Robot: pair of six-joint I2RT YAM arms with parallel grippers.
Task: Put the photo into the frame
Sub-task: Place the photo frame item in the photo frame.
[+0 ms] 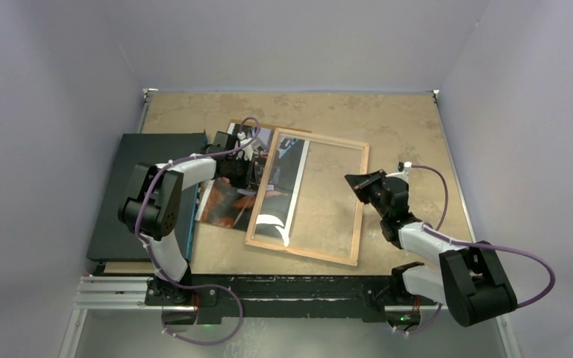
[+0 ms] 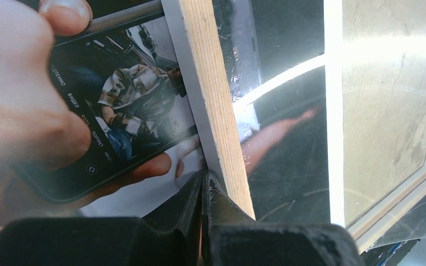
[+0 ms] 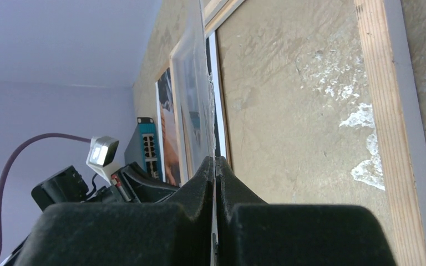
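1. Left arm (image 1: pixel 194 170): white links between chunky black joint housings, mounted left of the black rail's (image 1: pixel 283 287) middle.
2. Right arm (image 1: pixel 425 240): same white-and-black build, right of the rail's middle.
3. A purple cable (image 1: pixel 511 249) trails along each arm and loops past the rail.
4. Left gripper (image 2: pixel 202 174) and right gripper (image 3: pixel 215 160): matte black, wedge-shaped fingers.
5. Below the rail, each base shows what may be a small green light.

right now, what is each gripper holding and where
Right gripper pinches the pane by its edge. Left gripper is shut against the frame rail; a hold cannot be told.
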